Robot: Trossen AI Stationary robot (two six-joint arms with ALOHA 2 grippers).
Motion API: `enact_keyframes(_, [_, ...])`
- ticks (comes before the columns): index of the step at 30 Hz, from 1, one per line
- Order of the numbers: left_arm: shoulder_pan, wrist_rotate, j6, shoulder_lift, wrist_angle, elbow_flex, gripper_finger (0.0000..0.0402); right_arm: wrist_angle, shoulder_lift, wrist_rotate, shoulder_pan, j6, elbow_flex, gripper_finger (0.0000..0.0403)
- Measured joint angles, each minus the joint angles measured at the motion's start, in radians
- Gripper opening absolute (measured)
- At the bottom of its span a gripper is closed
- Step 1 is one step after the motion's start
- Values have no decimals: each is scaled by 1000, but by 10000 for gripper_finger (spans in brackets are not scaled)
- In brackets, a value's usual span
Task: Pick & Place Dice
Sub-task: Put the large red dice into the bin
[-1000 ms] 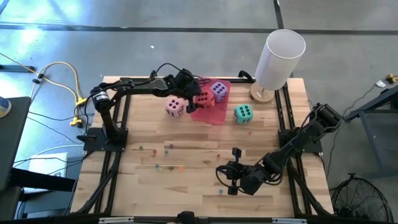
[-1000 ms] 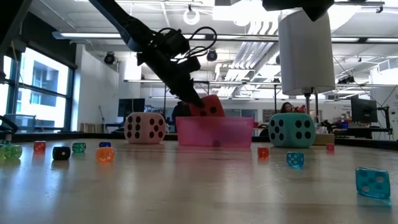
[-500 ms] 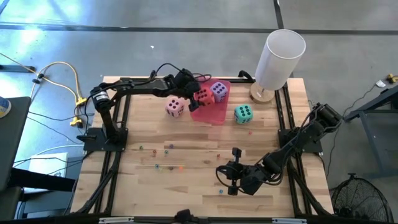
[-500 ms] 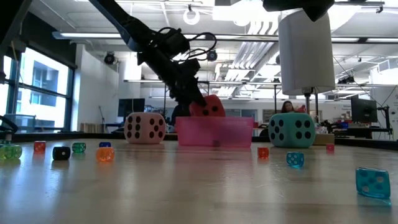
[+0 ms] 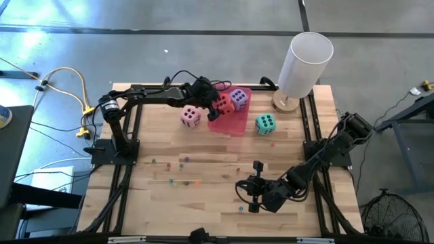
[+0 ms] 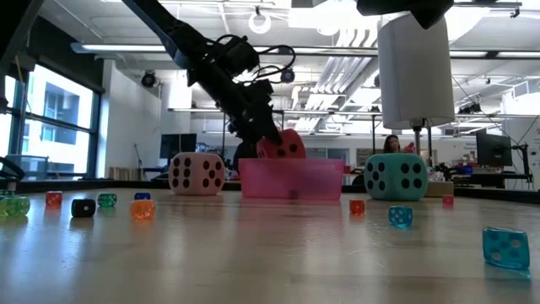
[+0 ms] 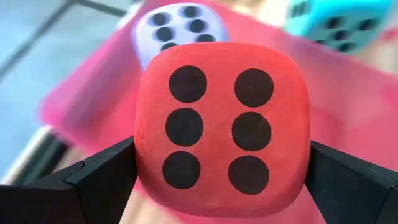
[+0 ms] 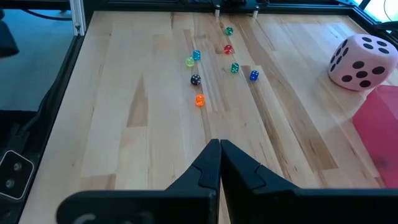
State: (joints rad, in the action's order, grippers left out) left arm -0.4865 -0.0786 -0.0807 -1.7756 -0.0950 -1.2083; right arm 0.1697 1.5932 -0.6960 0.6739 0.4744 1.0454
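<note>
My left gripper (image 5: 215, 102) is open just as wide as the red die (image 5: 222, 104), holding it over the near-left part of the pink translucent tray (image 5: 230, 124). The purple die (image 5: 238, 99) lies in the tray just beyond it. On the wood left of the tray rests the pink die (image 5: 190, 116), and right of the tray the teal die (image 5: 264, 123). In the low view the red die (image 6: 283, 145) shows tilted above the tray's rim (image 6: 291, 179). My right gripper (image 5: 243, 186) hangs shut over the near middle of the table, touching nothing. My left gripper pinches the red die by two opposite side faces (image 7: 146, 168), one dark finger (image 7: 102, 171) on each side. The six-pip face (image 7: 221, 124) looks back at the wrist. The fingers slant down from the table's left. The die is tilted; the tray wall hides its underside.
A tall white cylinder on a wooden foot (image 5: 305, 64) stands at the far right corner. Small coloured dice (image 5: 183, 163) are scattered over the near half of the table (image 8: 198, 81). Black frame rails (image 5: 129, 135) run along the left and right edges. A person (image 6: 392, 145) sits far behind.
My left gripper has rolled a little about its own pointing line while staying in place. The red die has turned with it and remains above the tray.
</note>
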Motion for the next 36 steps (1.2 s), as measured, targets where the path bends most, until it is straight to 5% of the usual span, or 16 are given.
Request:
enact_keyframes(6, [19, 142, 18, 0, 0, 0, 399, 7, 0, 0, 0, 0, 0, 1])
enact_keyframes(36, [98, 179, -261, -2, -58, 0, 400, 7, 0, 0, 0, 0, 0, 1])
